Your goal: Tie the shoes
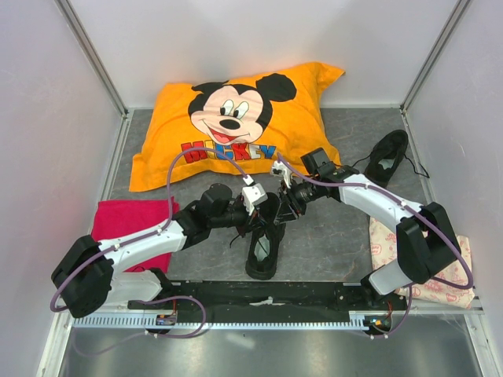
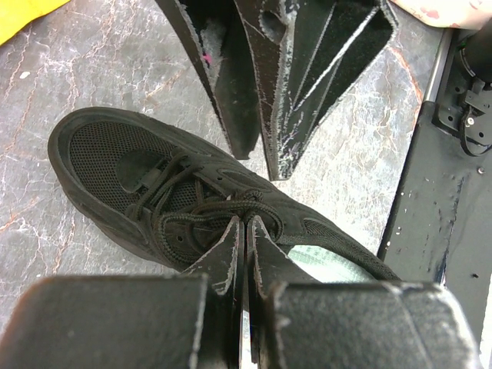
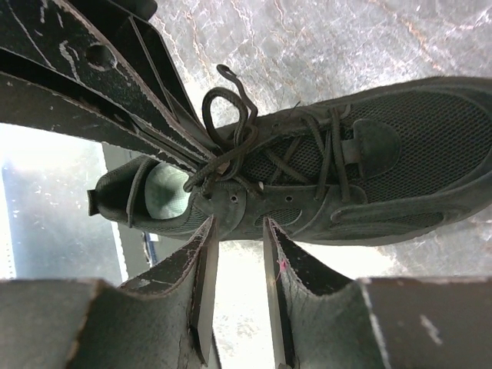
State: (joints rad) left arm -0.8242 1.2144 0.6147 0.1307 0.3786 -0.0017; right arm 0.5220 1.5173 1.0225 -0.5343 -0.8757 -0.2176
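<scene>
big grey marbled table [image 1: 338, 236], walled in on three sides. the largest thing on it is an orange mickey pillow [image 1: 236, 126] lying across the back. a red towel [image 1: 130, 224] is folded on the left, partly under the left arm, and a pale patterned cloth [image 1: 389, 251] sits on the right by the right arm's base.

the shoes: one black sneaker [image 1: 263, 251] stands upright on its sole dead centre, with its heel toward the arm bases, its pale insole showing and its toe end under the two wrists. the other sneaker [image 1: 387, 157] is off in the back right corner, close beside the right arm's forearm, with a lace trailing loose on the table beside it.

both arms lean in over the centre sneaker from either side. the left gripper [image 2: 244, 231] is clenched right over the lacing, and from the right wrist view it looks pinched on the laces [image 3: 227, 146], with a loop sticking up just past its tips. the right gripper [image 3: 238, 231] hangs beside the sneaker's side with its fingers parted and nothing between them.
</scene>
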